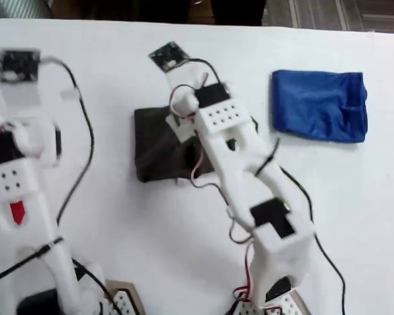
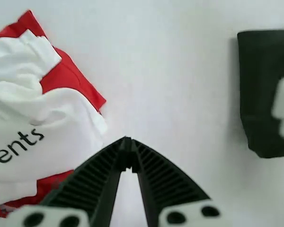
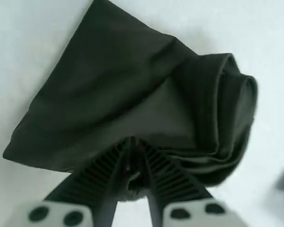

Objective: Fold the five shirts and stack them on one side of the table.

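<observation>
Black shirt (image 1: 156,147) lies mid-table (image 1: 354,197), the blue shirt (image 1: 320,105) at its 2 o'clock. Right hand (image 3: 130,142) is closed, tips on it (grip unclear). Left wrist view adds a red shirt (image 2: 61,78) and white shirt (image 2: 47,127) beside the closed, empty left hand (image 2: 128,142).

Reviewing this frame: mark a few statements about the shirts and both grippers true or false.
1. The blue shirt lies folded, apart from the dark shirt. True.
2. The right gripper is over the blue shirt. False: it is over the dark shirt.
3. The left gripper is wide open. False: its fingers are shut, over bare table.
4. A white shirt lies on a red shirt. True.
</observation>
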